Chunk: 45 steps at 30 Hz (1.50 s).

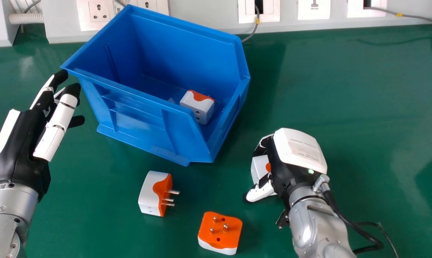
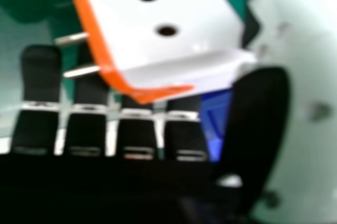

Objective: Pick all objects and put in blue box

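Note:
My right hand (image 1: pixel 302 154) is right of the blue box (image 1: pixel 144 118), its fingers and thumb curled round a white and orange plug adapter (image 1: pixel 259 168). In the right hand view the held adapter (image 2: pixel 163 29), pins outward, lies between the fingers and thumb of my right hand (image 2: pixel 260 113). A second adapter (image 1: pixel 153 193) lies on its side in front of the box, pins toward the right. Nearer the front edge, an orange-topped adapter (image 1: pixel 220 229) has its pins up. Inside the box rests another adapter (image 1: pixel 198 105). My left hand (image 1: pixel 20 143) is open, fingertips by the box's left corner.
The green table (image 1: pixel 363 107) spreads out to the right of the box. A wall panel with sockets (image 1: pixel 259 10) runs along the back, and a grey cable (image 1: pixel 253 30) hangs down behind the box. Black cables (image 1: pixel 366 236) trail from the right forearm.

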Motion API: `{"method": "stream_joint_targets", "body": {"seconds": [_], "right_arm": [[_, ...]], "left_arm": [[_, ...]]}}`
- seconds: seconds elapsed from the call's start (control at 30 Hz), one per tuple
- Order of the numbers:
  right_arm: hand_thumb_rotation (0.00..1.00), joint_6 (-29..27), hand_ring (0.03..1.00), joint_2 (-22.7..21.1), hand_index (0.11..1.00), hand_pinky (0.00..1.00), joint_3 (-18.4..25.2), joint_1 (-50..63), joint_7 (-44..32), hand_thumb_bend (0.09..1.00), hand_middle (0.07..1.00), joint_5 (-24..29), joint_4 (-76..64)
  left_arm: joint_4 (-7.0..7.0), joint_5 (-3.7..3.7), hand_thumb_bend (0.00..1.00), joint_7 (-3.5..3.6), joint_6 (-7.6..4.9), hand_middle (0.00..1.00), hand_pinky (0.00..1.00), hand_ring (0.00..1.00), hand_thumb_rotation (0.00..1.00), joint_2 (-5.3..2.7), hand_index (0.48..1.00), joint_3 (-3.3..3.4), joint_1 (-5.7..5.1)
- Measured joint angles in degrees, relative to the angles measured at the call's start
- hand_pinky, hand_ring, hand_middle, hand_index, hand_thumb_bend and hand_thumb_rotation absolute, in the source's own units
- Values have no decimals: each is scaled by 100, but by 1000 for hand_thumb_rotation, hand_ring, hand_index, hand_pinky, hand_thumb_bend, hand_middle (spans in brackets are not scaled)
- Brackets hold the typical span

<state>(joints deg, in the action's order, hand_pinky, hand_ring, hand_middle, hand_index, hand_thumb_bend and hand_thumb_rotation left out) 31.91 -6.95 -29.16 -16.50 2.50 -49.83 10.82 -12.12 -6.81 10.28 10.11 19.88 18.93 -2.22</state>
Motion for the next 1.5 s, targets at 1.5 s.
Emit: {"method": "stream_joint_targets", "body": {"seconds": [1.5], "right_arm": [[0,-260,418,-13,537,282,698,1131,85,485,534,172,-3022]], "left_arm": [[8,3,402,47,51,905,809,900,789,10,941,-5,26]]}}
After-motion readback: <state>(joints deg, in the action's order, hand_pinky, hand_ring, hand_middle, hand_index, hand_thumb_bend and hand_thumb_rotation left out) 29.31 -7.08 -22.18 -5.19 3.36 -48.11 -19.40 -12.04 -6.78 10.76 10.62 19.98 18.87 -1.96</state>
